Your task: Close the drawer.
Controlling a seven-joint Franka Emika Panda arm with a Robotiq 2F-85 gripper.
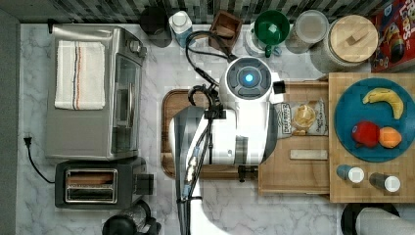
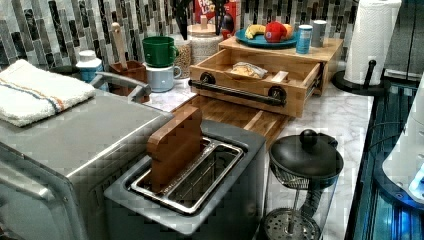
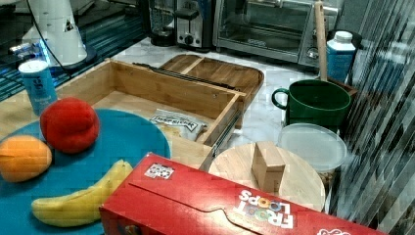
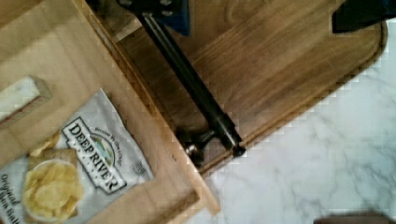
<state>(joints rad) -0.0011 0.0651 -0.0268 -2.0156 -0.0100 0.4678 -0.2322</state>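
The light-wood drawer point(image 1: 293, 171) stands pulled out from under the top slab, over a dark brown tray point(image 1: 171, 103). Its front panel point(image 2: 240, 87) carries a black bar handle point(image 2: 235, 93). A chips bag point(image 1: 303, 117) and a small wooden block point(image 1: 308, 154) lie inside it. My arm point(image 1: 247, 81) hangs over the drawer's front edge. In the wrist view my gripper point(image 4: 261, 14) is open; the handle point(image 4: 196, 93) runs up beside one finger point(image 4: 173, 16), the other finger point(image 4: 359, 14) is over the tray point(image 4: 280, 70). The drawer floor point(image 4: 70, 56) lies beside the handle.
The top slab point(image 1: 372, 181) bears a blue plate point(image 1: 352, 142) with fruit and two shakers. A toaster oven point(image 1: 93, 93), toaster point(image 1: 98, 183) and French press point(image 2: 300, 185) stand at the top view's left. Mugs, jars and a cereal box point(image 3: 220, 205) line the wall.
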